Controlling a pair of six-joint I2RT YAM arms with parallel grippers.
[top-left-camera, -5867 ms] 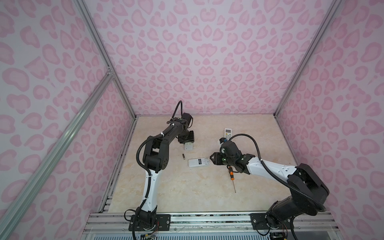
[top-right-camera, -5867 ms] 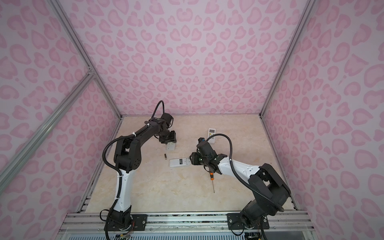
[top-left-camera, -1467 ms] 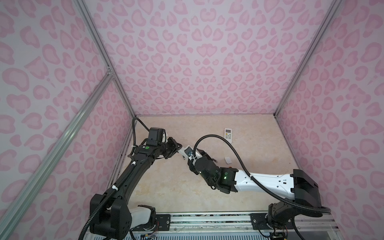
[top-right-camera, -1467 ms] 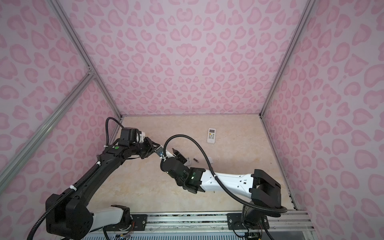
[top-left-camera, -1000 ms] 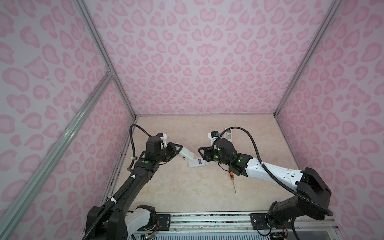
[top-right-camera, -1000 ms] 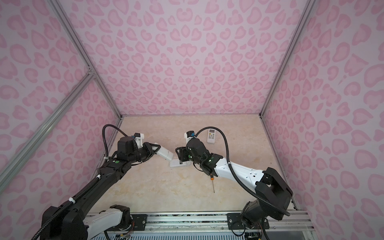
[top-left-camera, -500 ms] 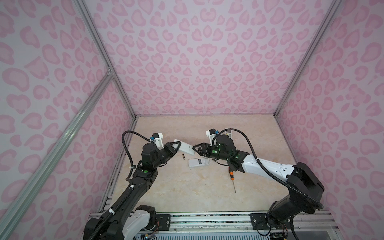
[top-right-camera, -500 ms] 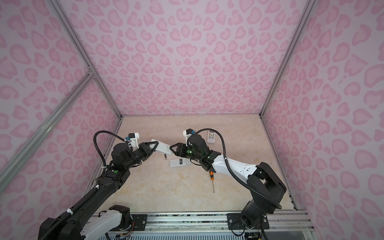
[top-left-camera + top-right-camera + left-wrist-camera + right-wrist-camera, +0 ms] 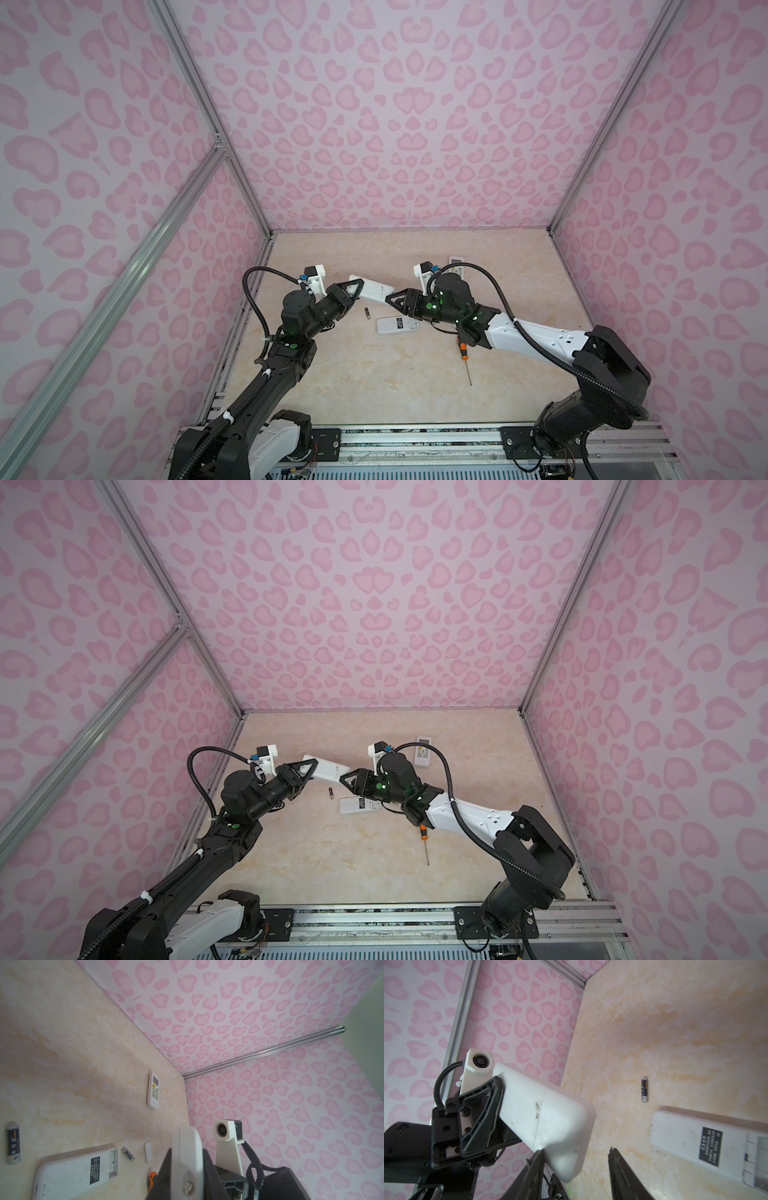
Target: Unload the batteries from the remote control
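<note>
Right, my left pincer (image 9: 358, 288) is clamped on one end of a white remote (image 9: 374, 290), holding it above the table (image 9: 332, 374). The remote's long axis aims at my right pincer (image 9: 389, 298), whose jaws stand apart around the free end; whether they touch it I cannot tell. One battery (image 9: 367, 325) lies left of the table's middle, lengthwise from front edge to back edge, just beside a face-down remote (image 9: 397, 325). A second battery (image 9: 127, 1153) lies by that remote's open compartment.

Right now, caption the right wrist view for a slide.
The left gripper holds a white remote, open right gripper at its free end, one battery on the table.
</note>
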